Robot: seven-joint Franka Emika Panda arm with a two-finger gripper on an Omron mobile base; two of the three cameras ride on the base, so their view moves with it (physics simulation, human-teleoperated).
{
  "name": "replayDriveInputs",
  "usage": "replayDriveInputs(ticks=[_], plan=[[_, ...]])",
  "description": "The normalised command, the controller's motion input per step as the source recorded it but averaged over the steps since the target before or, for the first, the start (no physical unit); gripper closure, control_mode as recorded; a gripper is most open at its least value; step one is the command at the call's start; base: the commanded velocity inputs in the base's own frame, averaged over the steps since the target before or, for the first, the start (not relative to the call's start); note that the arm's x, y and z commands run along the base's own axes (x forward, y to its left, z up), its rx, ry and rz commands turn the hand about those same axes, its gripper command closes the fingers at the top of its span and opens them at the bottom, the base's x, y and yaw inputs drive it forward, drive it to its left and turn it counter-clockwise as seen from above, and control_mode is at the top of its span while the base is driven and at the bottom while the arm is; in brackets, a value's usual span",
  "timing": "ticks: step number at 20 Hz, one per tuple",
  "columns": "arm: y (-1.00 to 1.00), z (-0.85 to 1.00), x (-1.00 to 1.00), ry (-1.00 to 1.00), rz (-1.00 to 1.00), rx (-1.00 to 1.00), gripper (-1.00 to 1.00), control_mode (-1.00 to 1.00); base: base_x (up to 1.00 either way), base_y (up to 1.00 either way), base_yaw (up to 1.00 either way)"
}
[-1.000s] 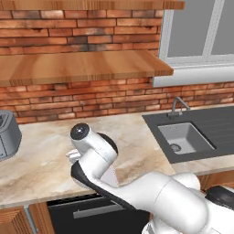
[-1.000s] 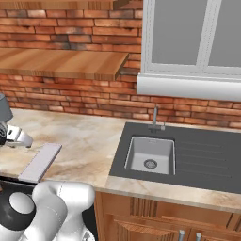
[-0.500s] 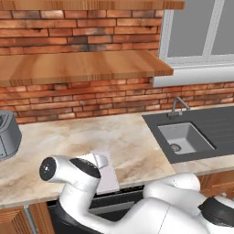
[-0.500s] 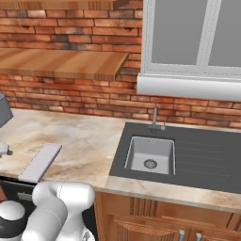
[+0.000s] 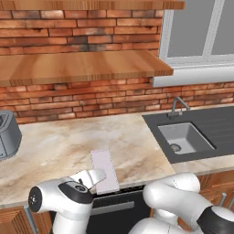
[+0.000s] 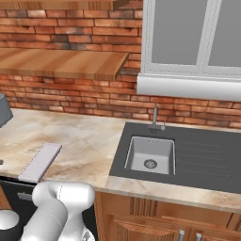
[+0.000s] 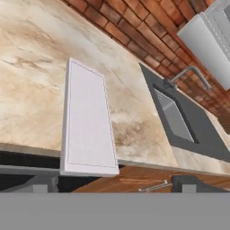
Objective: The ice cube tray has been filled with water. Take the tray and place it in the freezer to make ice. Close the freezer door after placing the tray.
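The thin, flat, pale lavender-grey ice cube tray [image 7: 87, 119] — stiff, light, spill-prone — overhangs the marble surface [image 7: 31, 58] edge; that end is best pinched level. Jaws wide open, empty.

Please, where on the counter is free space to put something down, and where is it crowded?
Free: the marble stretch between the ice cube tray and the sink, and the stretch between the tray and the toaster, back to the brick wall. Crowded: the front edge at the tray, where the arm stands close.
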Motion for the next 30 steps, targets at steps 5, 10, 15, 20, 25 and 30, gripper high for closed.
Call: replayDriveInputs(ticks=[5, 10, 15, 20, 25, 30], plan=[[-0.06, -0.10, 0.00, 0.13, 0.00, -0.14, -1.00, -1.00, 0.00, 0.00, 0.00], [0.00, -0.08, 0.00, 0.16, 0.00, -0.22, -1.00, -1.00, 0.00, 0.00, 0.00], [0.00, -0.31, 0.00, 0.00, 0.00, -0.29, -1.00, -1.00, 0.00, 0.00, 0.00], [-0.01, -0.40, 0.00, 0.00, 0.00, -0.25, -1.00, -1.00, 0.00, 0.00, 0.00], [0.00, -0.13, 0.00, 0.00, 0.00, -0.12, -1.00, -1.00, 0.00, 0.00, 0.00], [0.00, -0.08, 0.00, 0.00, 0.00, -0.06, -1.00, -1.00, 0.00, 0.00, 0.00]])
